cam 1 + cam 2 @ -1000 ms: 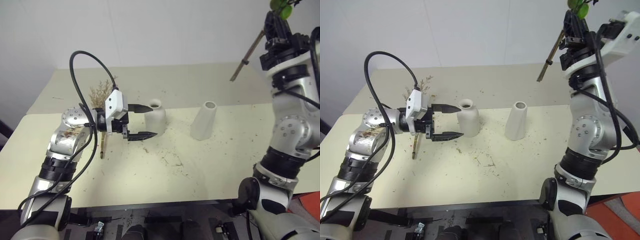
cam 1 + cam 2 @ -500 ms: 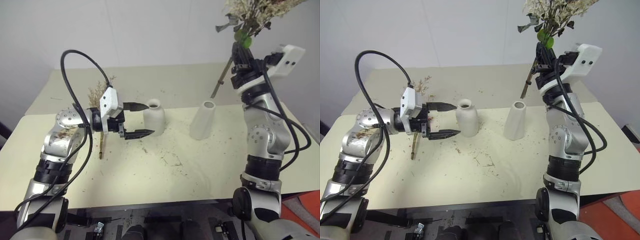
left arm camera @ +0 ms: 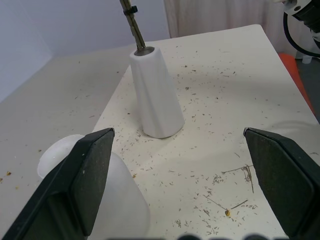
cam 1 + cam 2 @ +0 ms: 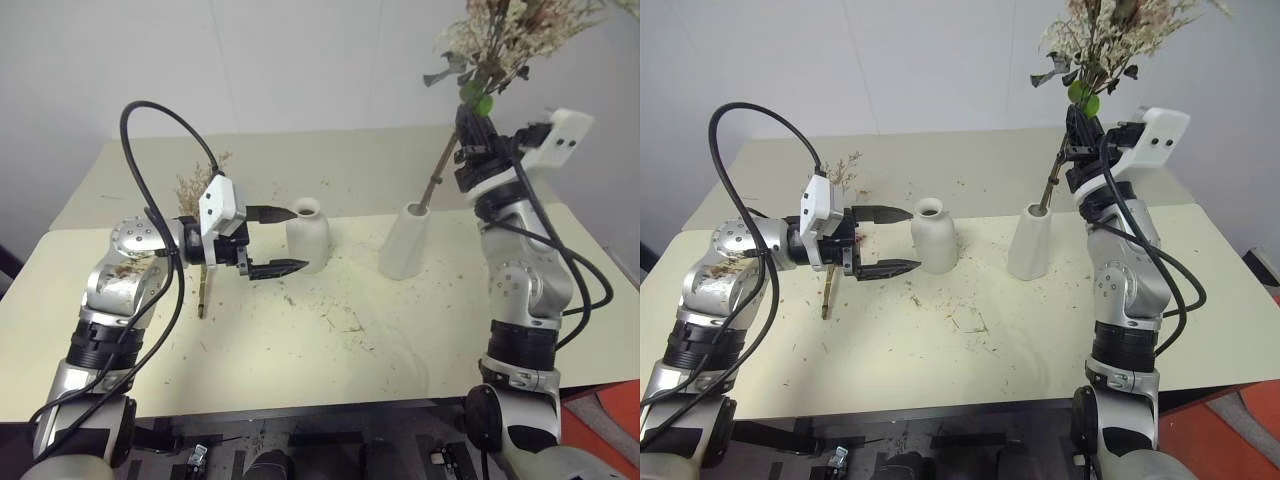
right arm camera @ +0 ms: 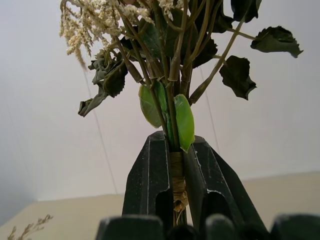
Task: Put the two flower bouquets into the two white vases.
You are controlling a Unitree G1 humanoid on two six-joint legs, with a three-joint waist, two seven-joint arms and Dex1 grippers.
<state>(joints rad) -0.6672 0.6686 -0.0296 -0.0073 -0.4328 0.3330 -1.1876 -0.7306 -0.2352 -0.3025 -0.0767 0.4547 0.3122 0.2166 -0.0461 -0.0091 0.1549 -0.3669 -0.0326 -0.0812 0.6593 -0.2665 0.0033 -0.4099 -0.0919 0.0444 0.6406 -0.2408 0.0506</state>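
1. Two white vases stand on the desk (image 4: pixel 330 350): a bottle-shaped vase (image 4: pixel 309 238) and a tapered vase (image 4: pixel 405 241), near each other.
2. Two bouquets: the fuller bouquet (image 4: pixel 1105 35) and a slim dried bunch (image 4: pixel 203 215) lying on the desk.
3. The tapered vase holds the fuller bouquet's stem ends in its mouth; the bottle-shaped vase's inside cannot be seen.
4. The right claw (image 5: pixel 174 172) is clamped on the fuller bouquet's stems, above the tapered vase.
5. The left claw (image 4: pixel 283 240) gapes wide, just beside the bottle-shaped vase, holding nothing.
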